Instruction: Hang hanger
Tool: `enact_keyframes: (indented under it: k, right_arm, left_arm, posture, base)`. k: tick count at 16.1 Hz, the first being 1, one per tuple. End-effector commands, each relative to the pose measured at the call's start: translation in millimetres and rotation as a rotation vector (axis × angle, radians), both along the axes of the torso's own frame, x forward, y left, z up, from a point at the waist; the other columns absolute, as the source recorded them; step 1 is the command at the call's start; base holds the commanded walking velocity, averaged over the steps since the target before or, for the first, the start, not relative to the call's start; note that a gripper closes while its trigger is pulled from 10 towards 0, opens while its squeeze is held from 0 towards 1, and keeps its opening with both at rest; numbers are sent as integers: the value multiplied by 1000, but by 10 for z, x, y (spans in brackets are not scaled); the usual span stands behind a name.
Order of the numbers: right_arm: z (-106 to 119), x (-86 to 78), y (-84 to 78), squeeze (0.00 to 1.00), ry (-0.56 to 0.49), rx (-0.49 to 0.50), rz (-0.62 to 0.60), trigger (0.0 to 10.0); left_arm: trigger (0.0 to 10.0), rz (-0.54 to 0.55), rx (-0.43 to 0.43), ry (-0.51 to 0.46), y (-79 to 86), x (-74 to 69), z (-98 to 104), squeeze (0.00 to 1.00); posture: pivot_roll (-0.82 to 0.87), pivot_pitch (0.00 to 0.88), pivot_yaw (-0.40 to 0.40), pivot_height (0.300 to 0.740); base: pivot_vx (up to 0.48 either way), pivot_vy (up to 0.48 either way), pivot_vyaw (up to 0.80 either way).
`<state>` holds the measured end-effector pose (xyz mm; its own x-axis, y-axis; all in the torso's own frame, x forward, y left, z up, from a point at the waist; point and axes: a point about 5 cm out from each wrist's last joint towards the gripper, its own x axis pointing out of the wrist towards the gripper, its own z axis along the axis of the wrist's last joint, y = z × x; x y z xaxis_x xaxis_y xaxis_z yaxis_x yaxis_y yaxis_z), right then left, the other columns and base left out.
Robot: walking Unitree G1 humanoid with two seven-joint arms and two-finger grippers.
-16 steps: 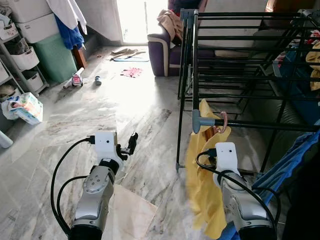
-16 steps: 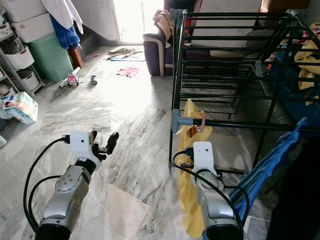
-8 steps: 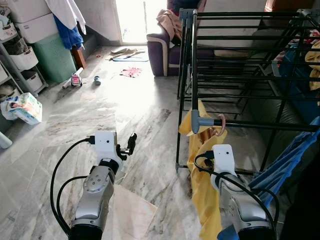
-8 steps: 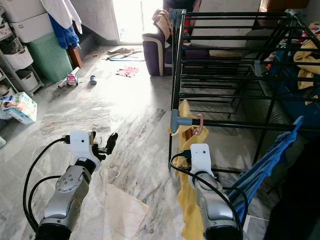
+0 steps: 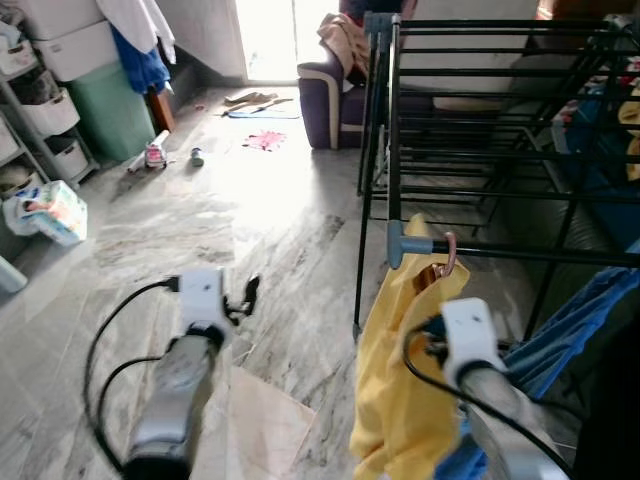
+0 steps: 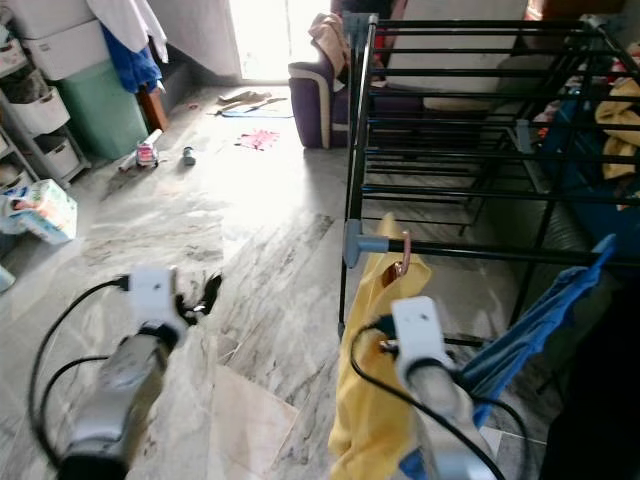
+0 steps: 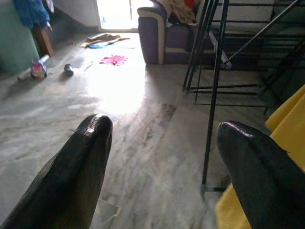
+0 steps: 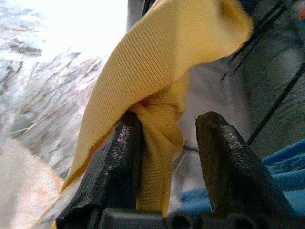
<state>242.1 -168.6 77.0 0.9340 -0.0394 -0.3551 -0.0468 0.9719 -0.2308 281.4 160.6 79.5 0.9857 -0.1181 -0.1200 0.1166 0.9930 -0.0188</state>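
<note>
Since half a second ago our whole picture has shifted and gone blurry, so the camera has moved, and the yellow cloth (image 5: pixel 400 390) now looks bigger and bunched up lower by our right arm. Our left arm looks about the same as before.

We see a big black drying rack (image 5: pixel 500 110) on our right, standing on the grey marble floor (image 5: pixel 200 220). It has many thin bars. One low bar ends in a grey cap (image 5: pixel 398 243) near us.

Behind the rack is a purple sofa (image 5: pixel 330 90) with clothes piled on it. A blue cloth (image 5: pixel 570 320) hangs on the far right. On our left are a green basket (image 5: pixel 110 100), white bins on shelves, and a bag (image 5: pixel 50 212) on the floor. Small things lie on the floor near the bright doorway.

The hanger hook (image 5: pixel 450 255) is pink and curved. It sits over the low bar, just beside the grey cap. The yellow cloth hangs down from the hanger, under the bar.

Our right gripper (image 8: pixel 164 138) is at the yellow cloth, just under the bar. In the right wrist view a fold of the yellow cloth runs between the two black fingers (image 8: pixel 121 157). It touches one finger, and there is a gap by the other, so we cannot tell if the gripper is pinching it.

Our left gripper (image 7: pixel 162 143) is out over the floor, away from the rack. Its fingers are spread wide apart and have nothing between them.
</note>
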Motion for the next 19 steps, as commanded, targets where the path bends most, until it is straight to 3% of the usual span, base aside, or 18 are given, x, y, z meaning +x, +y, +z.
enact_keyframes:
  k: [1,6,8,19]
  right_arm:
    - [139,4,38,1000,-71,-11,30,10000]
    - [200,-198,-81,1000,-110,-31,-9,10000]
    - [203,-214,-73,1000,-111,-22,-9,10000]
    - [314,-145,-196,1000,-176,-46,-73,10000]
  left_arm:
    - [10000,-9,29,-23,31,-24,65,0]
    - [10000,26,50,-11,178,-205,83,0]
    - [10000,12,51,3,150,-252,59,0]
    - [10000,-1,57,21,139,-240,37,0]
  posture:
    - [-57,16,58,740]
    - [-37,26,41,740]
    - [-36,21,40,740]
    - [-43,0,39,740]
  base:
    - [0,0,0]
    - [0,0,0]
    - [0,0,0]
    - [0,0,0]
